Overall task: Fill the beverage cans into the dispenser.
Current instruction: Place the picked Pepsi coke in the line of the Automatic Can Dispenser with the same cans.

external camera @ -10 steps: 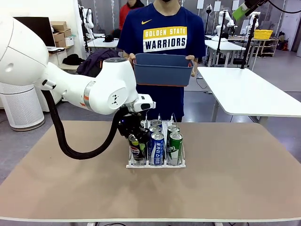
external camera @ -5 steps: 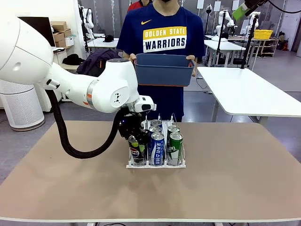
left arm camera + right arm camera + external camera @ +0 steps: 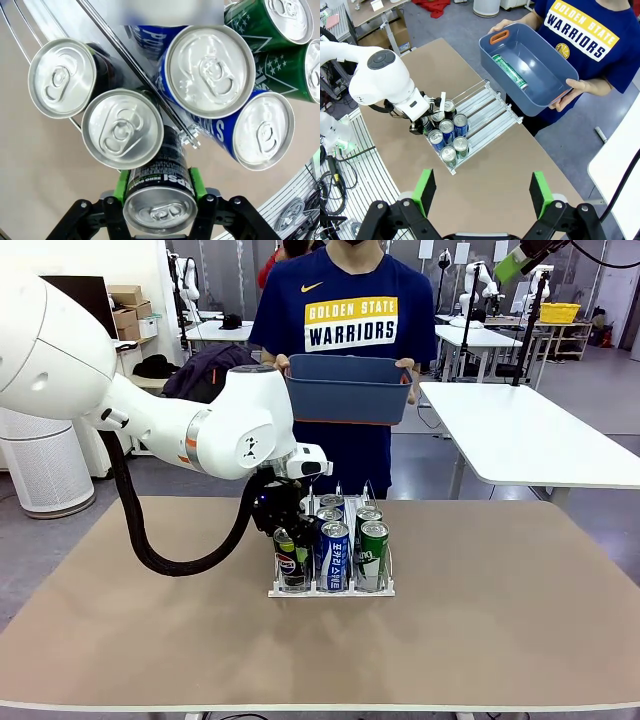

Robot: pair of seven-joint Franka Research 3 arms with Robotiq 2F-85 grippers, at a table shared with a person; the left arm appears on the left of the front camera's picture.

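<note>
The left gripper [image 3: 158,184] is pinching a nearly upright black can [image 3: 159,212]; the rack's [image 3: 330,592] left lane is lying at twelve o'clock. The right gripper [image 3: 482,192] is hanging spread, empty.

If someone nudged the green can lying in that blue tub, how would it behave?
The green can lies on its side, round and smooth, so it would probably roll across the bare floor of the tub. It looks slim and rigid, so it would likely keep its shape when grasped.
</note>
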